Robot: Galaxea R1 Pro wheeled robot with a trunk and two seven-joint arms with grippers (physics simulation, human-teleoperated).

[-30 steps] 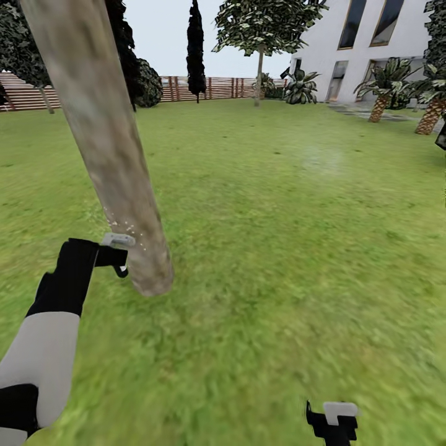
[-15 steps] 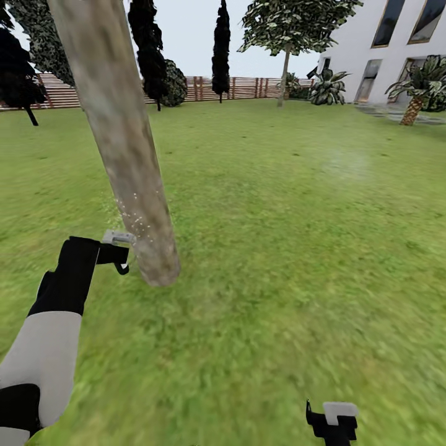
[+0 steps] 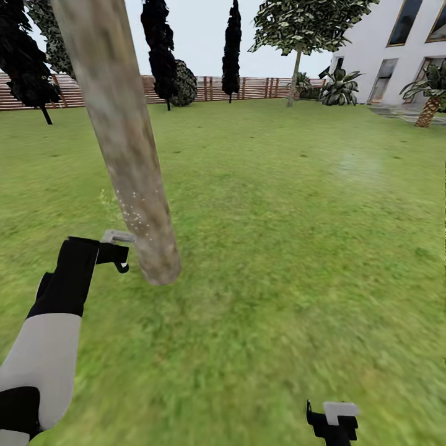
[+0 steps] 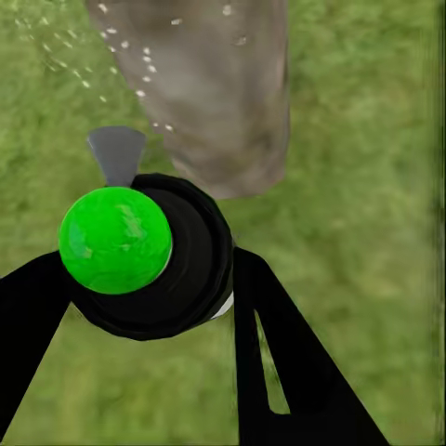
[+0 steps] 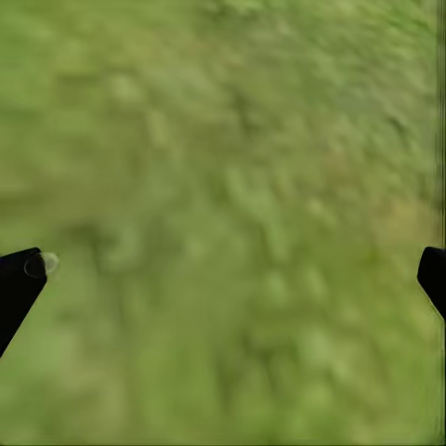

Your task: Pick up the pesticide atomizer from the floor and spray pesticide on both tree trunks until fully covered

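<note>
My left hand [image 4: 153,279] clamped on pesticide atomizer [image 4: 139,255], nozzle at tree trunk [image 3: 124,142] base, 11 o'clock. Pesticide specks [image 3: 133,214] low on trunk only; upper trunk, second tree [image 3: 297,37] left. Right hand [image 5: 223,269] open, empty.

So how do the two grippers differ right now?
The left gripper is shut on the sprayer, near the tree trunk; the right gripper is open and holds nothing. The left is raised ahead; the right hangs low over grass. Both have black fingers.
</note>
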